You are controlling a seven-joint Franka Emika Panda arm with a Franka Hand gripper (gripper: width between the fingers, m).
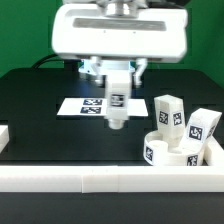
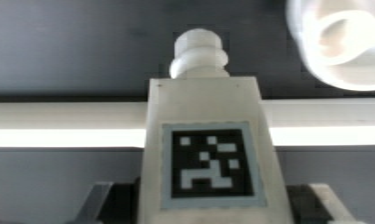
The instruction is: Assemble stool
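Observation:
My gripper (image 1: 116,78) is shut on a white stool leg (image 1: 116,105) and holds it upright above the black table, its threaded tip pointing down. In the wrist view the leg (image 2: 205,140) fills the middle, its tag facing the camera, with the fingers (image 2: 106,200) against both its sides. The round seat (image 1: 174,150) lies at the exterior view's right, in the corner by the rail, with two more tagged legs (image 1: 168,115) (image 1: 201,126) standing on or by it. Part of the seat (image 2: 340,45) shows in the wrist view beyond the leg's tip.
The marker board (image 1: 85,106) lies flat on the table behind the held leg. A long white border rail (image 1: 90,178) runs along the front edge and turns up at the exterior view's right (image 1: 214,155); it also crosses the wrist view (image 2: 68,126).

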